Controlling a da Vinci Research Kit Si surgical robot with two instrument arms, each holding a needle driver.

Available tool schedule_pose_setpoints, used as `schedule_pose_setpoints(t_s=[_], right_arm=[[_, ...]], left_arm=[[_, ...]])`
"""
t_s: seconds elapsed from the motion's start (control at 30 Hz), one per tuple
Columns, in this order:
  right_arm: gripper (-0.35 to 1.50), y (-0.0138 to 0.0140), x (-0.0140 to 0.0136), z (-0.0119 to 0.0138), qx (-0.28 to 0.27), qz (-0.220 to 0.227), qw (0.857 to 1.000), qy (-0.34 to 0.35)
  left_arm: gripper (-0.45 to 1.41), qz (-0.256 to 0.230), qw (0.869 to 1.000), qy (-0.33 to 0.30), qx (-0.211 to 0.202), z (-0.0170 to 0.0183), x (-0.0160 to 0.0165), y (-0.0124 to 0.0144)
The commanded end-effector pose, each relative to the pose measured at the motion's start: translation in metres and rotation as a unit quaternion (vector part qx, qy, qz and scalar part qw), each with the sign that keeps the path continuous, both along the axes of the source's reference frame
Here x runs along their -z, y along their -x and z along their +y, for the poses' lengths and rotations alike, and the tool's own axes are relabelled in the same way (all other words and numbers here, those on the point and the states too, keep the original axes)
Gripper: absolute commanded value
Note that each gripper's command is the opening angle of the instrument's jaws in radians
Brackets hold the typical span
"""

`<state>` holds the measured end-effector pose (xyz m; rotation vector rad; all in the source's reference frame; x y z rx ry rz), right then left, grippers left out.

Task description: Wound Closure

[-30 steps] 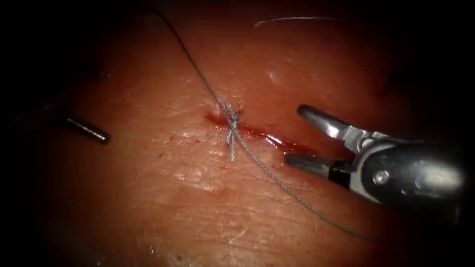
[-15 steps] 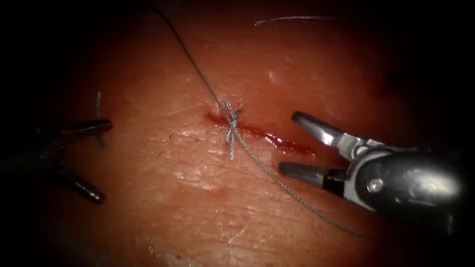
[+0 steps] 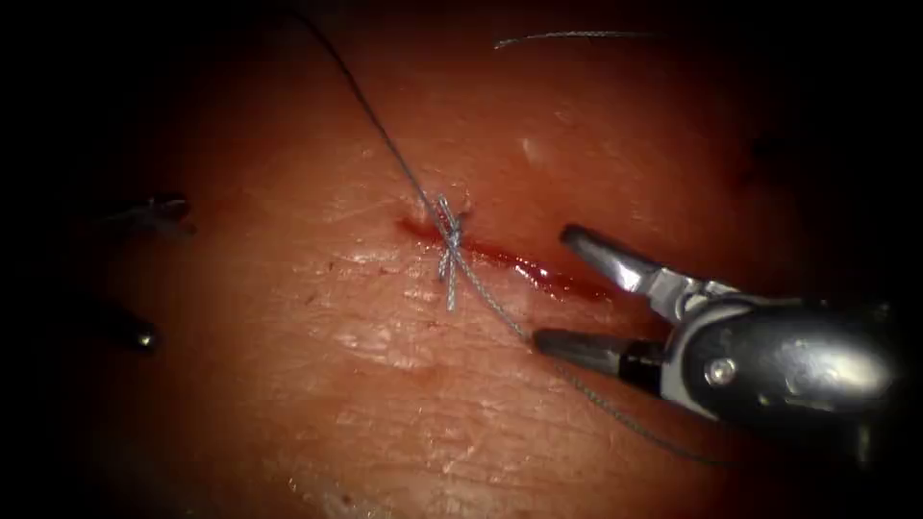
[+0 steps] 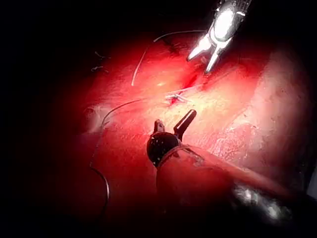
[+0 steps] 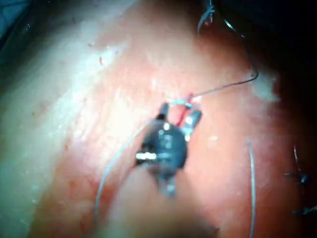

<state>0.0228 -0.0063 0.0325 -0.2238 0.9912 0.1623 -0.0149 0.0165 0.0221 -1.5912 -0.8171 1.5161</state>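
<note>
Both jaws spread and empty: right tool (image 3: 548,288) straddles cut's right end; left tool (image 3: 149,274) far left; one stitch tied, cut (image 3: 548,277) rightward still gaping.

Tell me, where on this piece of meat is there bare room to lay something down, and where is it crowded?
Bare tissue lies in front of the cut, between the left tool and the thread. Another free patch lies behind the cut, short of the loose thread piece. It is crowded at the knot and beside it, where the right tool stands open, holding nothing, over the cut's right end.
</note>
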Motion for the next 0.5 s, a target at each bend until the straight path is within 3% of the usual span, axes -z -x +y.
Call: schedule_pose_setpoints(t_s=[0.03,0.1,0.2,0.37,0.5], right_arm=[[0.66,-0.0007,-0.0006,0.0001,0.001,0.003,1.000,-0.001],[0.67,-0.0008,-0.0006,0.0000,-0.001,0.003,1.000,-0.003],[0.69,-0.0009,-0.0006,-0.0001,-0.001,0.003,1.000,-0.003],[0.71,-0.0011,-0.0005,-0.0002,-0.001,0.003,1.000,-0.003],[0.71,-0.0011,-0.0005,-0.0002,-0.001,0.003,1.000,-0.003]], left_arm=[[0.91,-0.010,1.000,-0.013,0.006,0.0001,-0.0010,0.0007],[0.88,-0.012,1.000,-0.012,0.010,-0.0002,-0.0018,0.0006],[0.91,0.026,1.000,-0.006,-0.001,-0.0006,-0.0039,0.0001],[0.88,0.166,0.984,0.029,-0.048,-0.0008,-0.0080,-0.0041],[0.86,0.224,0.971,0.043,-0.077,-0.0008,-0.0081,-0.0063]])
